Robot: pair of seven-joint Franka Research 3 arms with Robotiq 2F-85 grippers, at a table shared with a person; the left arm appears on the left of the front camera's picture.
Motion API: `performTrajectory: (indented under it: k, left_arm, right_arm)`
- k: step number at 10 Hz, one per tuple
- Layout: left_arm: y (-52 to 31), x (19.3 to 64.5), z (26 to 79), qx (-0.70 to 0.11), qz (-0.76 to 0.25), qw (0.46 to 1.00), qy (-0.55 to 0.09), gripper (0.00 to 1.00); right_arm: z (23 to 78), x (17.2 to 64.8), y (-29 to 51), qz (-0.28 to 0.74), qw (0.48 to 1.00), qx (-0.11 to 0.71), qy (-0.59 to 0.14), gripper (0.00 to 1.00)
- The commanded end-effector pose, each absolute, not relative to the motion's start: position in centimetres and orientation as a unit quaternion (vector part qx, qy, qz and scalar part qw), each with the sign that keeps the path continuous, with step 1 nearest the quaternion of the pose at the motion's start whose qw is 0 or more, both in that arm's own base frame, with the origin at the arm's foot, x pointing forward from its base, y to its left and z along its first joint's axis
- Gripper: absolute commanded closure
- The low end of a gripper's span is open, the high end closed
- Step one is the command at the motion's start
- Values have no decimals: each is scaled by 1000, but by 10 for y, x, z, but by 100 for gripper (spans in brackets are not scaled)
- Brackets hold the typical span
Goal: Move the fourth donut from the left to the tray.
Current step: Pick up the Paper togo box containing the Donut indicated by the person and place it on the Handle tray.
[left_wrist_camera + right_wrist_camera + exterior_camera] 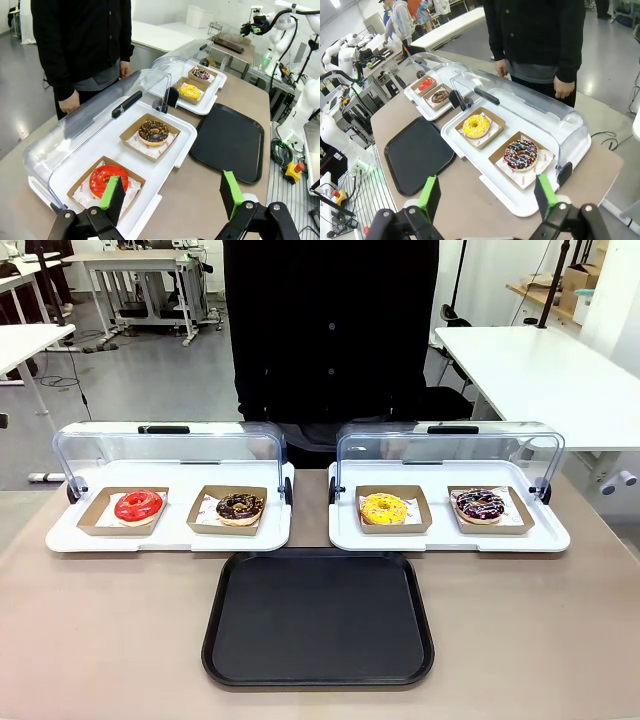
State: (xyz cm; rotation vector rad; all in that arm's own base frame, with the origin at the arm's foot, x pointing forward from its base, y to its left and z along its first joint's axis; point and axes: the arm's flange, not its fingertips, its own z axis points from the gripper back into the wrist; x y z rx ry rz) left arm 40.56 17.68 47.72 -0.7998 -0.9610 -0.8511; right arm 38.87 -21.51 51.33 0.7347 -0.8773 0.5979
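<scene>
The fourth donut [480, 505] has dark chocolate glaze with pink and white streaks and sits on a brown cardboard holder at the right end of the right white display tray [545, 538]. It lies just ahead of my open right gripper [487, 195] as the fourth donut [520, 154], and far off as the fourth donut [201, 74] in the left wrist view. The black tray [318, 617] lies bare at the table's front middle, also seen as the tray [418, 152] and the tray [231, 140]. My left gripper [172, 195] hangs open above the table's left end, near the red donut [108, 180].
A red donut [138, 506] and a plainer chocolate donut [240, 507] sit in the left display tray [60, 538]; a yellow donut [384, 509] is beside the fourth one. Both clear lids are raised at the back. A person in black stands at the far side, hands down.
</scene>
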Motion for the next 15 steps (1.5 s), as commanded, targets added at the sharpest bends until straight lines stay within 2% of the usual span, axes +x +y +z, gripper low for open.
performTrajectory:
  k: [1, 15]
  left_arm:
    - [178, 406, 480, -368, -387, 727, -432, 0]
    - [178, 406, 480, -368, -387, 727, -432, 0]
  right_arm:
    - [513, 391, -215, 286, 787, 343, -425, 0]
    - [513, 391, -215, 286, 787, 343, -425, 0]
